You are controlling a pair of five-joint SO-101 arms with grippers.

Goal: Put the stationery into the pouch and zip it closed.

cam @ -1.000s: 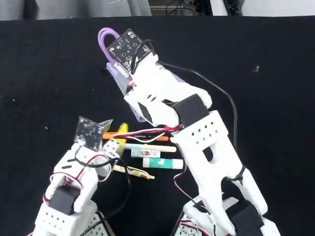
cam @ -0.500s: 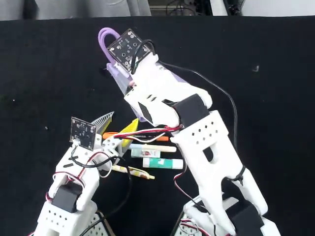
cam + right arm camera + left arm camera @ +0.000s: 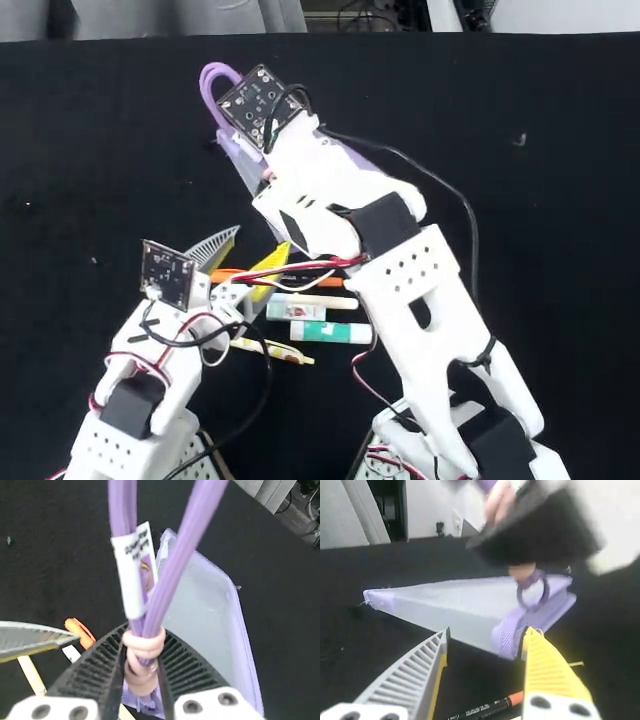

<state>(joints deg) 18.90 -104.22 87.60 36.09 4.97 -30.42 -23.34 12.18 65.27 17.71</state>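
Note:
The lilac mesh pouch lies tilted on the black table, its purple strap loop sticking out past the right arm. My right gripper is shut on the strap's base, just below a white tag. My left gripper stands open just short of the pouch's zip end, where a purple ring pull hangs. An orange pen lies below the left gripper, with nothing between its fingers. A white stick, a green-and-white tube and a pale stick lie beside the pen.
The black table has free room on the right and far left. The right arm's white links cross over the pouch, and its cables over part of the stationery. Red and black cables hang near the pens.
My left gripper has opened its fingers and shifted slightly toward the pouch. The right arm has hardly moved and keeps its hold on the strap.

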